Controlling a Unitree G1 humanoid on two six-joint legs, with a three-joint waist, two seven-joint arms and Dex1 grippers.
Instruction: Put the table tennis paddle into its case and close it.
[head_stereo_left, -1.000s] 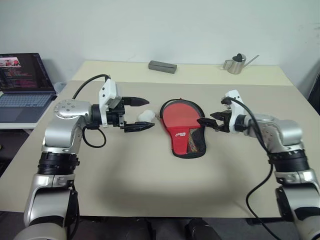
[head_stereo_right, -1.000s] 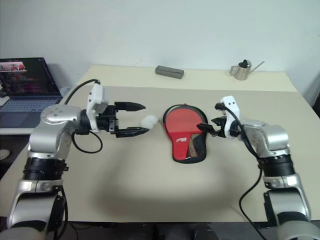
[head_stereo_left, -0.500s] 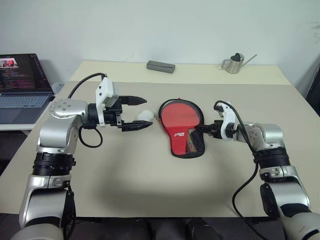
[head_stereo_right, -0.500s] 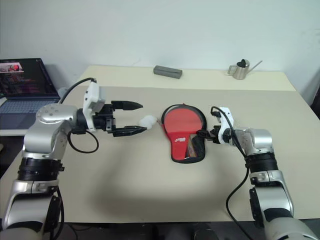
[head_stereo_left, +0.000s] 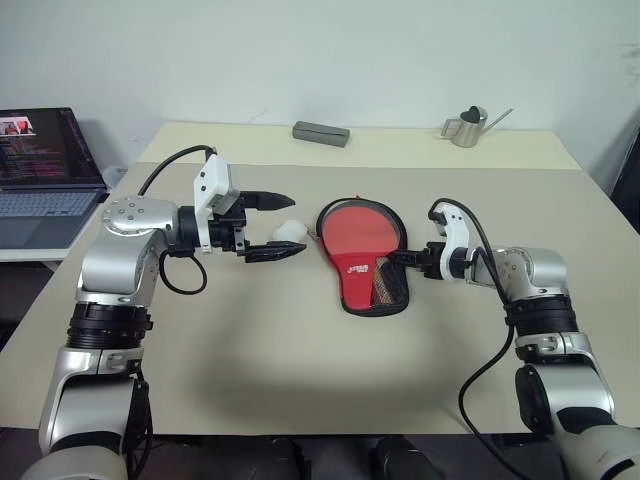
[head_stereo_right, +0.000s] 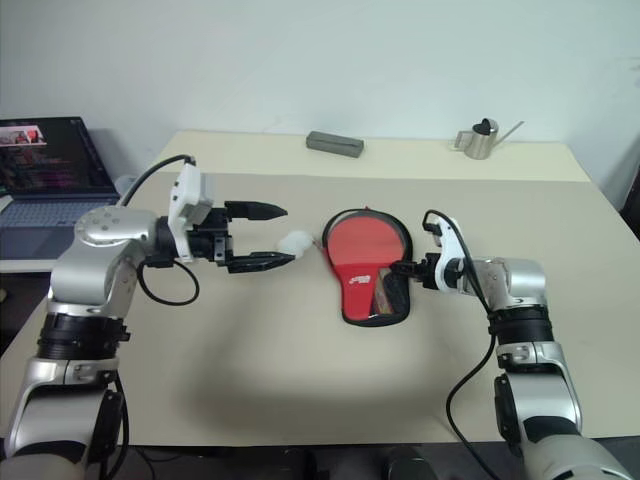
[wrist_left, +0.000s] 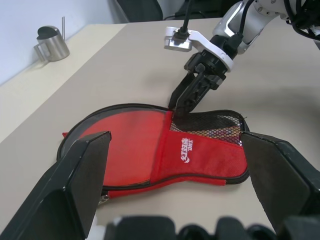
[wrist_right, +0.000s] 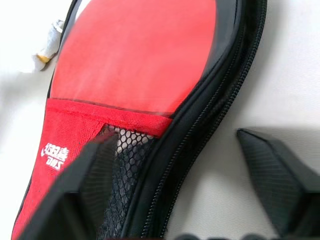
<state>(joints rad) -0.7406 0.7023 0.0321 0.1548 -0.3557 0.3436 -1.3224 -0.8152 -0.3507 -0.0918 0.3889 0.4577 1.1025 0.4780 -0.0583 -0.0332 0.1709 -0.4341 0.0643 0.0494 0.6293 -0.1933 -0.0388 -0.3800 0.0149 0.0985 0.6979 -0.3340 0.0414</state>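
The case (head_stereo_left: 362, 250) lies flat mid-table, red side up with its white logo and black mesh pocket (wrist_left: 207, 122). A brownish striped handle of the table tennis paddle (head_stereo_left: 385, 286) shows through the mesh, and its blade shows through the clear window. The white pom-pom (head_stereo_left: 290, 232) rests at the case's left. My right gripper (head_stereo_left: 400, 258) is low at the case's right edge. It is open, with the black zip edge (wrist_right: 200, 125) between its fingers. My left gripper (head_stereo_left: 285, 226) hovers open left of the case, by the pom-pom, holding nothing.
A small metal watering can (head_stereo_left: 468, 127) and a grey block (head_stereo_left: 321, 133) stand at the table's far side. An open laptop (head_stereo_left: 45, 165) sits on a lower surface to the left. The near half of the table (head_stereo_left: 300, 350) is bare.
My right gripper has come down and leftward to the case's right edge, and its fingers have narrowed around the zip edge. The left gripper has stayed put.
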